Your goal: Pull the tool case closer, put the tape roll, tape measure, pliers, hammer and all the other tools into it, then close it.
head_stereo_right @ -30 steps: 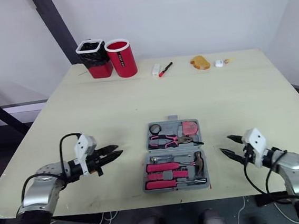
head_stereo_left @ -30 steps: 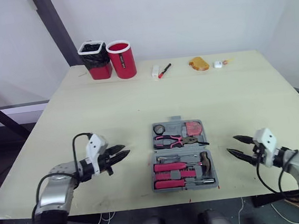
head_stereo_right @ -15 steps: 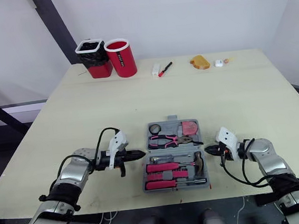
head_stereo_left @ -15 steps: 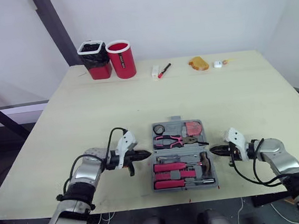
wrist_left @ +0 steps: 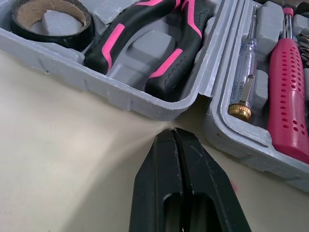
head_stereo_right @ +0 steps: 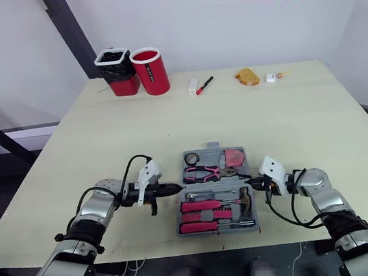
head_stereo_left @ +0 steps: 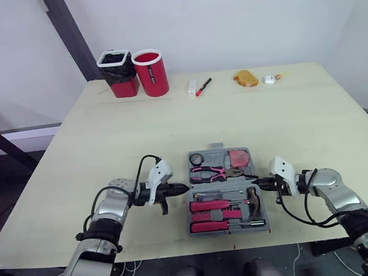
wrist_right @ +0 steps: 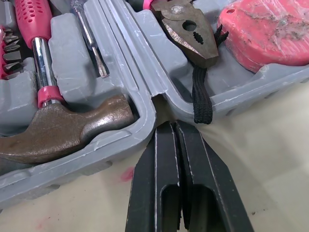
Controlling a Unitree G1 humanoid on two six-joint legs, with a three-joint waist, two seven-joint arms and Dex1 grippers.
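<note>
Left eye view showed the tool case (head_stereo_left: 213, 157) lying open on the table (head_stereo_left: 138, 136), centred between the arms and close to the front edge. Its far half held the tape roll (wrist_left: 58, 42), pliers (head_stereo_left: 213, 172) and tape measure (wrist_right: 270, 31). Its near half held the hammer (wrist_right: 63, 130) and pink-handled screwdrivers (head_stereo_left: 210, 205). With no loose tool seen beside it, loading looked finished and pulling the case closer seemed the step in hand.

Both grippers were clenched on nothing. The left gripper (head_stereo_left: 183, 188) pointed at the case's left side at the hinge line, its tip just beside the wall. The right gripper (head_stereo_left: 257, 183) mirrored it on the other side.

Closed tips at the hinge would give little leverage for closing the case later. A better approach then would probably be to slide them along the sides, get under the far half's rim and swing it over evenly from both ends so the case does not skew. A black cord (wrist_right: 203, 96) draped over the far half's wall near the hinge and could be pinched in the seam. It should be tucked in first.

Room toward the robot was slight, so pushing the case forward risked the front edge. Beyond the case the table lay open, with the red cup (head_stereo_left: 151, 72) and marker (head_stereo_left: 202, 86) well apart at the far side.
</note>
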